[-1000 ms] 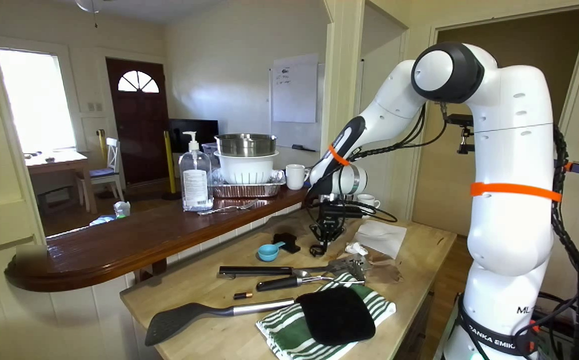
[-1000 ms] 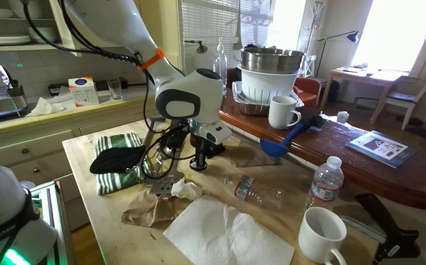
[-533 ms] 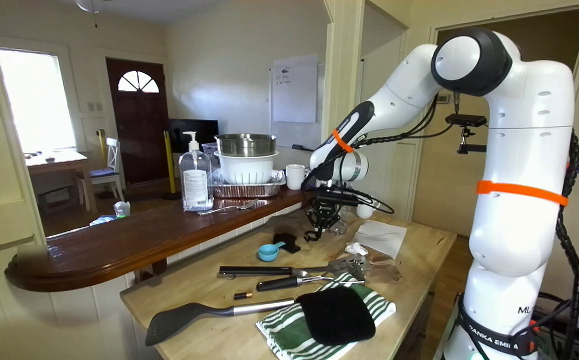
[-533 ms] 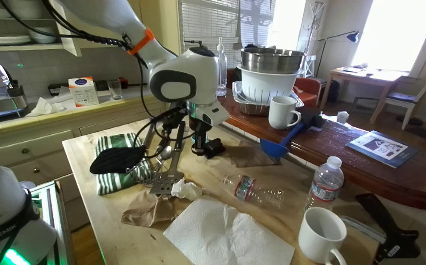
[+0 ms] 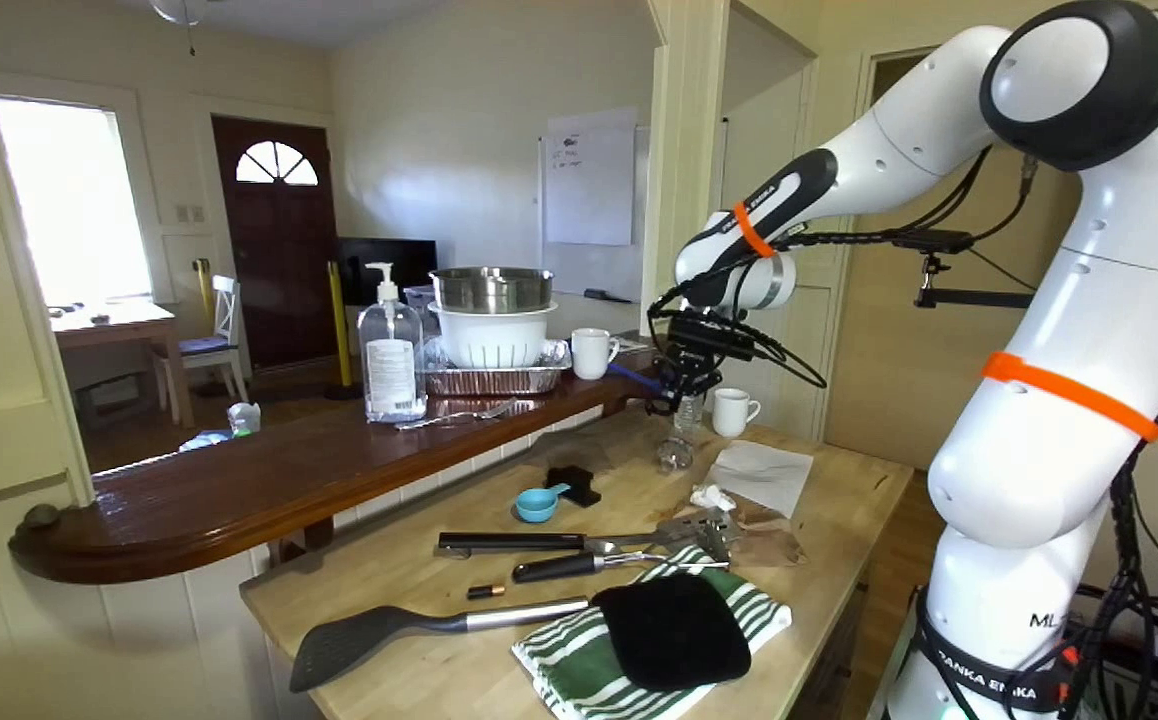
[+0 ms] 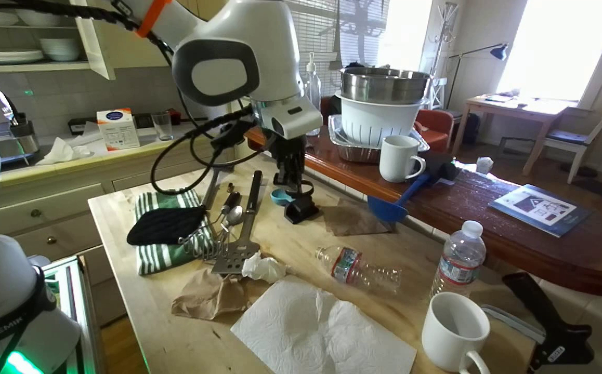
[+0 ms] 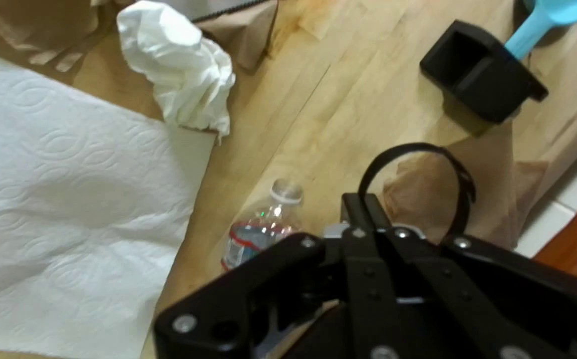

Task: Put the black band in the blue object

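Observation:
My gripper [image 7: 364, 197] is shut on the black band [image 7: 418, 147], a thin black loop standing out to the right of the fingertips in the wrist view. In an exterior view the gripper [image 6: 291, 182] hangs above the table with the band [image 6: 309, 192] at its tips. The blue object [image 6: 388, 209] is a dark blue ladle-like cup whose bowl overhangs the edge of the brown counter, its handle resting on top. The gripper is apart from it. In an exterior view only its blue handle [image 5: 632, 376] shows beside the gripper [image 5: 671, 400]. It is out of the wrist view.
The brown counter [image 6: 488, 244] stands higher than the table. A white mug [image 6: 398, 158] is on it near the ladle. A black box [image 7: 488, 75] and teal measuring cup [image 7: 532, 30] lie on the table. A lying bottle [image 6: 363, 270] and standing bottle [image 6: 458, 259] are near.
My gripper has risen from low over the table to near counter height, still holding the band. It has shifted right in both exterior views. The objects on the table have not moved.

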Motion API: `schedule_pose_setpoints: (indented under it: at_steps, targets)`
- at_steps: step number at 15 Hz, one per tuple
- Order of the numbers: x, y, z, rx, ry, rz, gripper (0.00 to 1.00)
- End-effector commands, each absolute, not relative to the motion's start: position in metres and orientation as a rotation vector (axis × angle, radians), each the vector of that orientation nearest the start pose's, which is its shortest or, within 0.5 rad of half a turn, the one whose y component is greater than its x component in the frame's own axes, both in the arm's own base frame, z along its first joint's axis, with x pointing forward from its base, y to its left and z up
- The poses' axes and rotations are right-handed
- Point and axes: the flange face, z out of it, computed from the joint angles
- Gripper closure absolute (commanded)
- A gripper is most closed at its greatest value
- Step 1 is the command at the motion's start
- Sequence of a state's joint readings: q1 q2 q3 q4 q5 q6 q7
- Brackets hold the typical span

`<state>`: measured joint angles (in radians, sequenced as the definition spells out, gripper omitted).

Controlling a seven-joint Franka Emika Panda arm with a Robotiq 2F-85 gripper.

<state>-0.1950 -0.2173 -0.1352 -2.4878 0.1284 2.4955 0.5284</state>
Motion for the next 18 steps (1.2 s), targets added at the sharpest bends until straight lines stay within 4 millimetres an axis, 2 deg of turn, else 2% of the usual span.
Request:
schedule_pose_setpoints:
  at_steps: [1, 2, 4, 8, 10, 14, 18]
  targets:
    - [0.424, -0.183, 0.438, -2.684, 1.411, -0.469, 1.0]
    - [0.432, -0.174, 0.417, -2.654, 1.4, -0.405, 1.0]
    - [0.428, -0.18, 0.429, -2.648, 1.404, -0.443, 0.99]
    - [0.432, -0.174, 0.419, -2.665, 1.392, -0.413, 1.0]
    - [0.436, -0.189, 0.415, -2.672, 1.43, -0.423, 1.0]
    - [0.452, -0.231, 0.441, -2.664, 1.473, -0.514, 1.0]
    - [0.474, -0.263, 0.455, -2.644, 1.502, -0.581, 1.0]
